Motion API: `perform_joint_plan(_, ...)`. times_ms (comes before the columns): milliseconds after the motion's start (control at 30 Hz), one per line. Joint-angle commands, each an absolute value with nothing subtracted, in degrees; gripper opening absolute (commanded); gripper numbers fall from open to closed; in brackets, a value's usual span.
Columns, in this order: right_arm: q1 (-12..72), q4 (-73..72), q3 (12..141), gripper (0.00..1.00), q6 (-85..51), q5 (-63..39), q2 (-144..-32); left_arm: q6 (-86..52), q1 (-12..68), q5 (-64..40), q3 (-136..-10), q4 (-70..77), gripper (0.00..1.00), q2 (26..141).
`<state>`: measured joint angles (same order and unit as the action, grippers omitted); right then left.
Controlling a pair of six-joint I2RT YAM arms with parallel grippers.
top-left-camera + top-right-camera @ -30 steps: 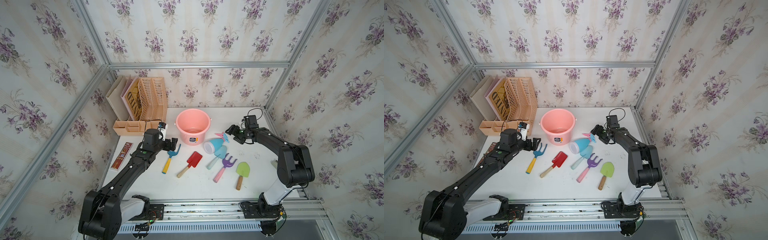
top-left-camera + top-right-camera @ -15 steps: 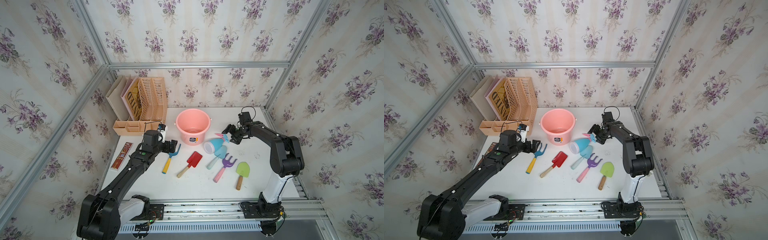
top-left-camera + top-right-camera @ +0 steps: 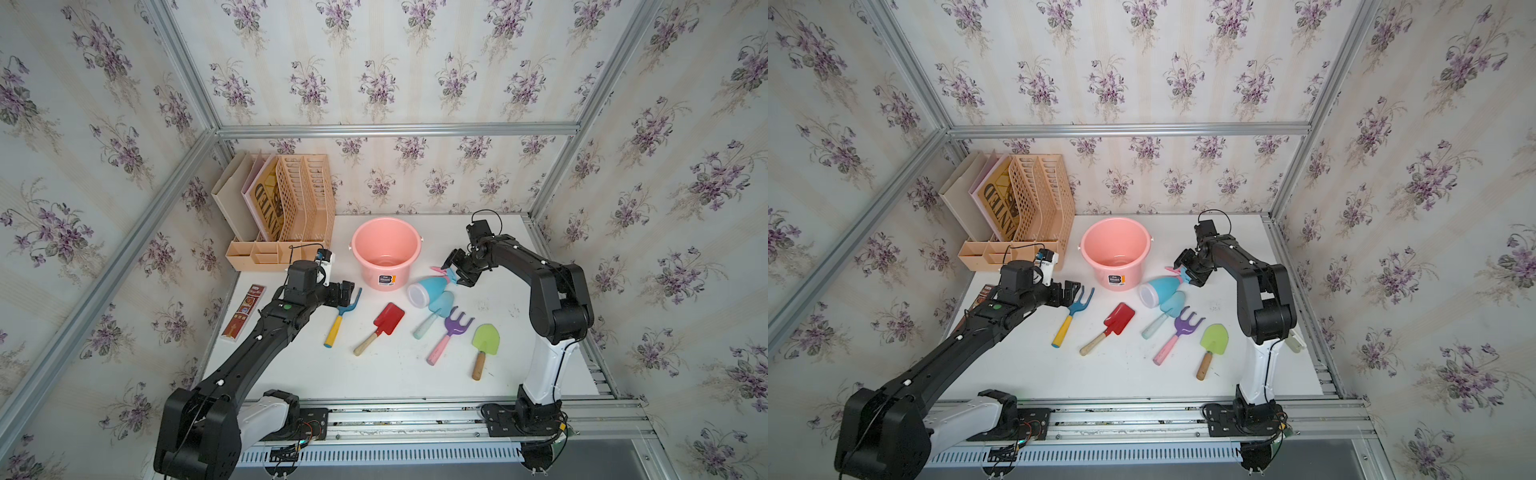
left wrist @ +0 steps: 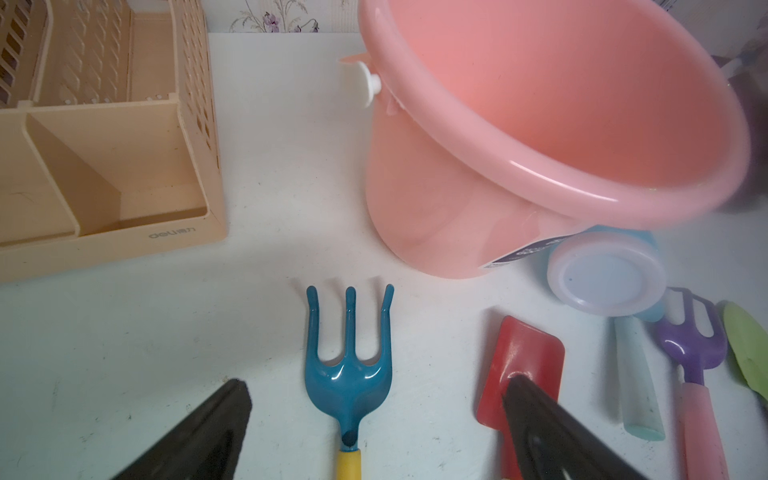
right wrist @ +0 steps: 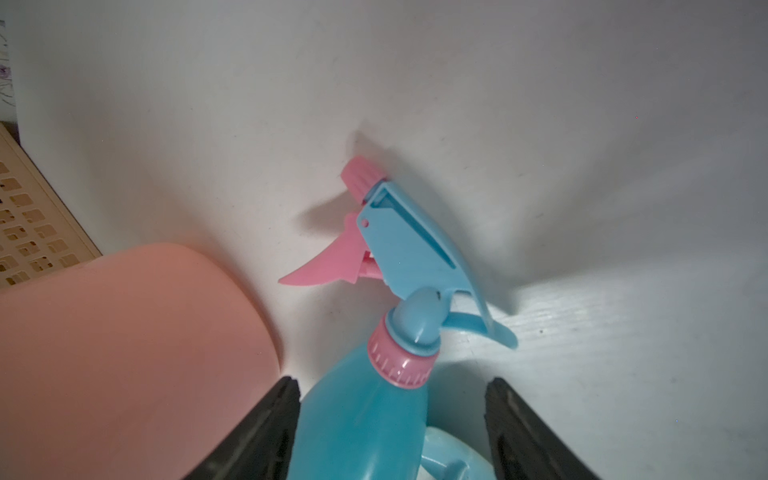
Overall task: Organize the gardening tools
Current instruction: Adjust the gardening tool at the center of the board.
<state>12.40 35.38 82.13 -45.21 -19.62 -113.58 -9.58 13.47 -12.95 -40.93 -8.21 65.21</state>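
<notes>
Looking like a double pickup getting under way, going by the layout. Straddling the spray bottle [image 5: 361, 419] with the right hand [image 3: 455, 273], down low over the pink-collared neck end, the bottle lying on its side on the bench [image 3: 374, 374] with its trigger head poking out past the fingertips. Holding that hand partly open and gripping nothing yet: brushing or nearly brushing the bottle with the finger on the pink bucket [image 3: 355, 245] side, leaving a clear gap at the other finger.

Probably wanting to centre before squeezing here, to avoid shoving the round body sideways into the bucket or over the light-blue trowel [image 3: 440, 301] tucked against it. Also leaning toward pinching near the collar rather than the fat, slippery belly. Reaching in with the right arm stretched forward and the wrist tipped down at the bench.

Hovering the left hand [image 3: 348, 289] wide open and empty over the blue fork [image 4: 348, 370], framing the fork head between the fingers, tines pointing away from the hand toward the bucket. Thinking straight down, then closing across the neck or the yellow handle. Watching one finger though, lining up right over the red trowel [image 4: 521, 357] next door.

Leaving the purple fork [image 3: 455, 324] and green trowel [image 3: 486, 338] alone, back toward the right arm's base from its hand.
</notes>
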Motion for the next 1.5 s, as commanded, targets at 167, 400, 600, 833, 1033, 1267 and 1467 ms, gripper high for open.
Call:
perform_joint_plan(167, 13.06, 36.17, 82.62, 0.66, -46.67, -19.42, -116.98, -9.67, 13.37, -11.26, -40.23, -8.61, 0.99, 63.46)
perform_joint_plan(400, 13.71, 36.45, 82.88, 0.57, -46.93, -18.66, -118.77, -9.82, 13.44, -10.63, -40.17, -8.81, 0.99, 63.46)
perform_joint_plan(600, 14.14, 35.91, 83.23, 0.45, -46.83, -17.31, -120.02, -9.83, 13.43, -10.38, -40.34, -8.84, 0.99, 63.72)
perform_joint_plan(833, 14.21, 33.77, 82.27, 0.22, -48.60, -14.07, -118.41, -9.93, 13.44, -9.24, -40.17, -8.96, 0.99, 63.37)
perform_joint_plan(1033, 14.16, 32.01, 81.11, 0.06, -49.46, -8.73, -115.31, -9.83, 13.44, -8.19, -39.99, -9.39, 0.99, 62.76)
perform_joint_plan(1267, 14.43, 26.32, 78.94, 0.00, -50.84, -2.62, -110.04, -10.17, 13.43, -7.38, -39.84, -9.14, 0.99, 62.49)
perform_joint_plan(1467, 15.14, 23.18, 80.33, 0.00, -50.00, 6.73, -106.25, -10.37, 13.44, -7.04, -39.77, -9.35, 0.99, 62.01)
